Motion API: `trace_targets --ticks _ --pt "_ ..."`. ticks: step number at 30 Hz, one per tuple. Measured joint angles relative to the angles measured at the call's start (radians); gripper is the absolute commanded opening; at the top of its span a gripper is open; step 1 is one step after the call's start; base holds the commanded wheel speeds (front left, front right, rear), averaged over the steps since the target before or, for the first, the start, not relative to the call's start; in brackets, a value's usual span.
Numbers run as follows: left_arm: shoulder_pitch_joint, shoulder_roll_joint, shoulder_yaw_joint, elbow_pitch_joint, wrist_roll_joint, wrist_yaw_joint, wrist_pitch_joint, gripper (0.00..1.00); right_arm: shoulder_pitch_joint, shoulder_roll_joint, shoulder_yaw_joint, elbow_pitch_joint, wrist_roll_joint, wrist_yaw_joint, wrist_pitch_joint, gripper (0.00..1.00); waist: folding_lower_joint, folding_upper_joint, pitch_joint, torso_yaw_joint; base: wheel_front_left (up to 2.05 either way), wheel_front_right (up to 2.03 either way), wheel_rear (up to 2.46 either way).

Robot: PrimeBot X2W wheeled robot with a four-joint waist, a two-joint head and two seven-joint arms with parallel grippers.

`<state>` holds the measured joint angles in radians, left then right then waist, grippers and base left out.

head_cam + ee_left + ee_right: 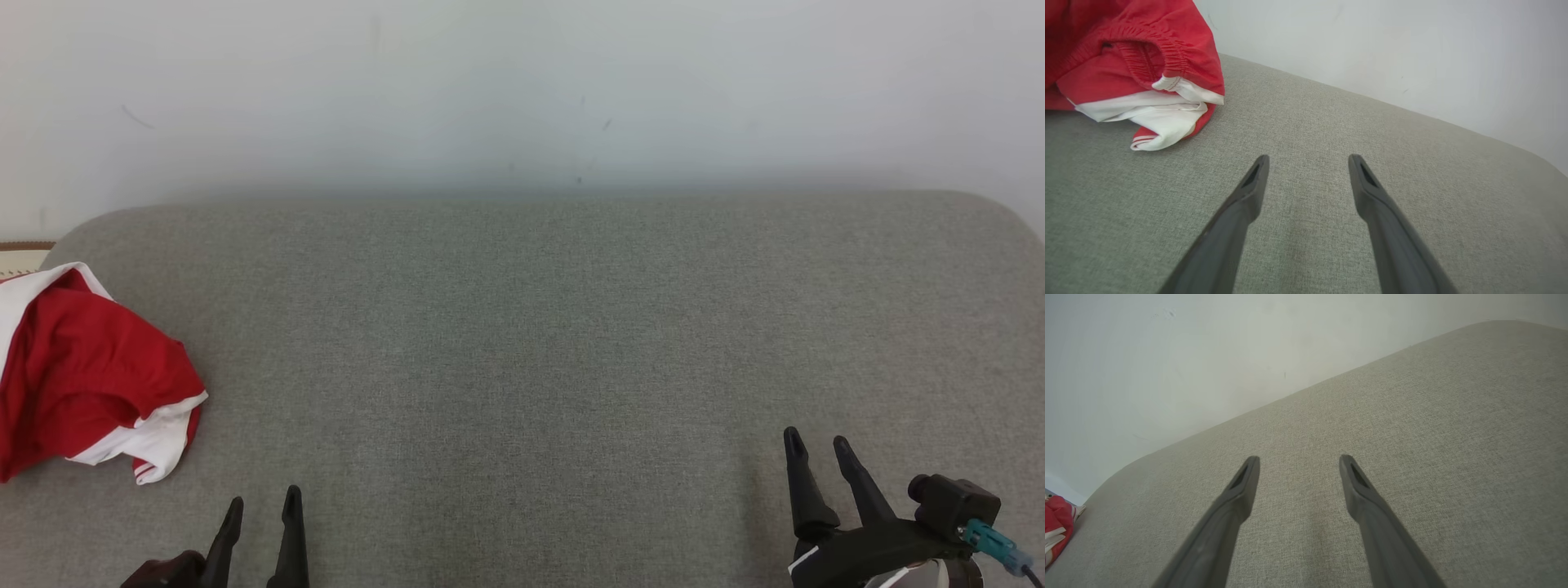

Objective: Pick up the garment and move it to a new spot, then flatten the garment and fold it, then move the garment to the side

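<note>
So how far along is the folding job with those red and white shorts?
Nothing looks done: the red and white shorts lie crumpled at the left edge of the grey cushion. Nothing is in hand: the left tool and right tool are open and empty. Picking up, flattening, folding and moving aside all remain.

Left end effector (263, 500) and right end effector (819, 443) both spread wide, empty
</note>
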<state>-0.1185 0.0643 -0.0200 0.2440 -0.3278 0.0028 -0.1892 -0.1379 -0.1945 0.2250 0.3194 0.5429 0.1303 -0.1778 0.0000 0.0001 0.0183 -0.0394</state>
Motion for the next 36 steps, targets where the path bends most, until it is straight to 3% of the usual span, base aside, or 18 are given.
trace_targets --ticks 17,36 --pt "0.016 0.006 -0.003 -0.003 0.145 0.04 -0.032 1.0 0.0 -0.006 0.022 -0.004 -0.153 0.0 -0.04 1.0 0.0 0.0 -0.001 -0.012 0.0 0.0 0.0" --pt "0.037 0.006 0.013 -0.008 0.282 0.078 -0.067 1.0 0.005 0.001 -0.019 0.006 -0.329 0.0 -0.078 1.0 0.0 -0.0001 -0.01 -0.023 0.0 0.0 0.0"
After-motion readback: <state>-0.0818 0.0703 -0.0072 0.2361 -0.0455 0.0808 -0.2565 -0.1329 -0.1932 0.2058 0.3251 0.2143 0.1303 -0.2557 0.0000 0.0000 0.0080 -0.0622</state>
